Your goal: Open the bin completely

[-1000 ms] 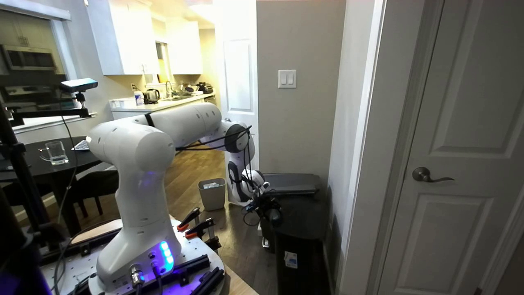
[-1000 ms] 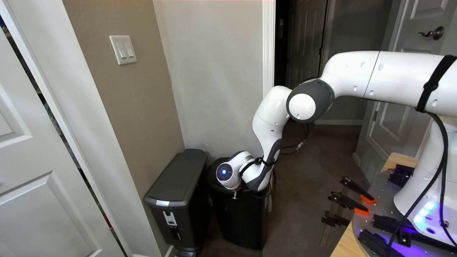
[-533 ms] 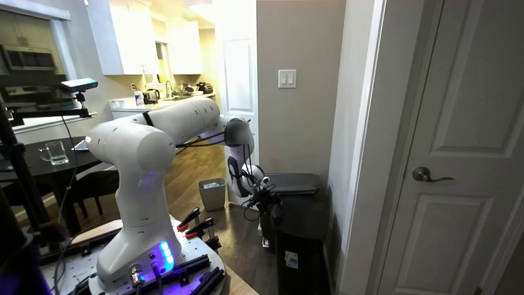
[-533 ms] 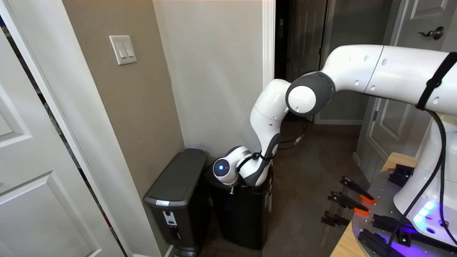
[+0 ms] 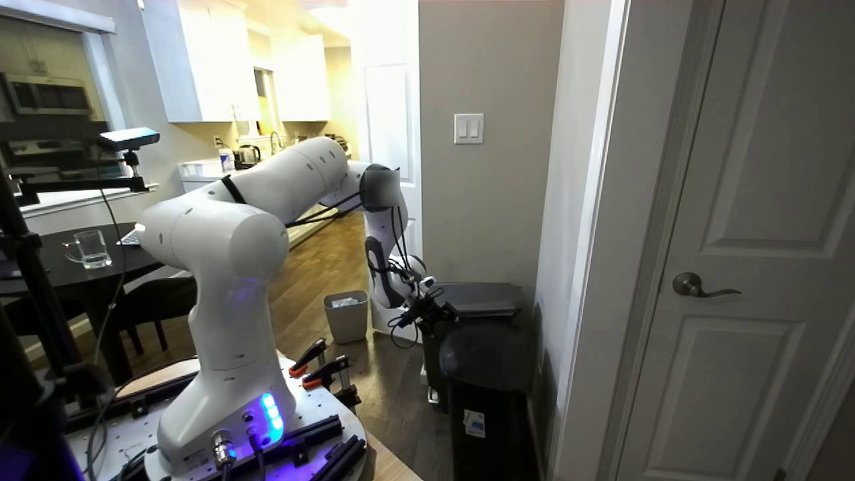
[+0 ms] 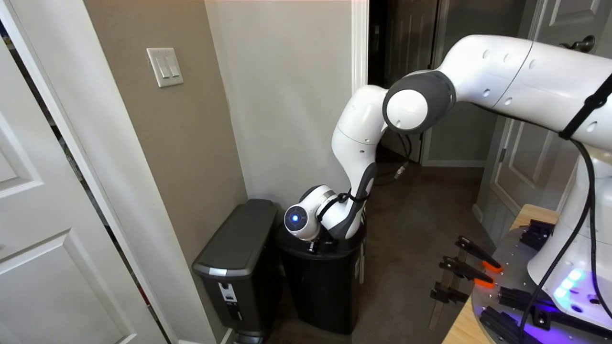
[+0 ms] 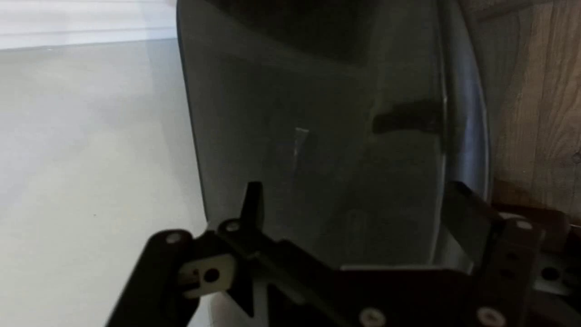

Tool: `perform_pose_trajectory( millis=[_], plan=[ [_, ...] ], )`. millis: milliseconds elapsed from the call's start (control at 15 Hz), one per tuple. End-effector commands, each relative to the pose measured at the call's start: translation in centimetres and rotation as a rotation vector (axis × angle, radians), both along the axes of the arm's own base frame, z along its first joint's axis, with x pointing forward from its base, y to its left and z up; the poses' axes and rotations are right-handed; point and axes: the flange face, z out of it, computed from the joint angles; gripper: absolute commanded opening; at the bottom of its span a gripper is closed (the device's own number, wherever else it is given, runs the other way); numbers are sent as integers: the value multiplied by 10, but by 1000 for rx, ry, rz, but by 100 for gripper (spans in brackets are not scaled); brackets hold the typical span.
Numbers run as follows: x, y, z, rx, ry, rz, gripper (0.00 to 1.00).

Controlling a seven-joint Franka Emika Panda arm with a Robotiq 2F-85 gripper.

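1. Bin (image 6: pixel 322 291), tall and black, stands upright on the floor (image 6: pixel 401 296) near the middle of an exterior view. A second bin (image 6: pixel 239 234), with a flat grey top and a silver panel (image 6: pixel 228 292) on its front, stands just beside it on the left.
2. The black bin's lid (image 7: pixel 327 181) lies over its top; in the wrist view it fills the middle, with a pale wall (image 7: pixel 91 136) along its left edge and wood floor beyond its curved right rim.
3. The hand (image 7: pixel 355 187) reaches over this lid, its two fingers (image 7: pixel 254 202) spread wide with the dark surface showing between them; whether either finger touches the bin, I cannot tell. In an exterior view the lower end of the white arm (image 6: pixel 361 119) hides most of the hand.
4. A blue light (image 6: pixel 295 218) glows on that lower end, above the bin; from there the arm bends up to a grey joint (image 6: pixel 416 102) with a round white cap and extends to the right, a black strap (image 6: pixel 592 101) around it.
5. Clamps (image 6: pixel 461 268), black with orange parts, sit at the edge of the bench (image 6: pixel 535 212), right of the bin and well apart from it.
6. The arm's base (image 6: pixel 564 248) stands at the far right on a metal plate (image 6: pixel 507 253) over the bench, with bluish lights (image 6: pixel 569 282) glowing near its foot.
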Motion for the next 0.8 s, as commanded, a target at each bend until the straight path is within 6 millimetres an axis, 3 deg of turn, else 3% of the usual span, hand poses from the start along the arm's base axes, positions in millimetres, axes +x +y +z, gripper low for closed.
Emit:
perform_pose_trajectory(
  millis=[0,333,733],
  plan=[
    [-13,-12,25,-41,-31,-36,100],
    [-19,-27,33,-23,-37,-65,100],
    [-18,-21,-1,291,75,82,100]
  ],
)
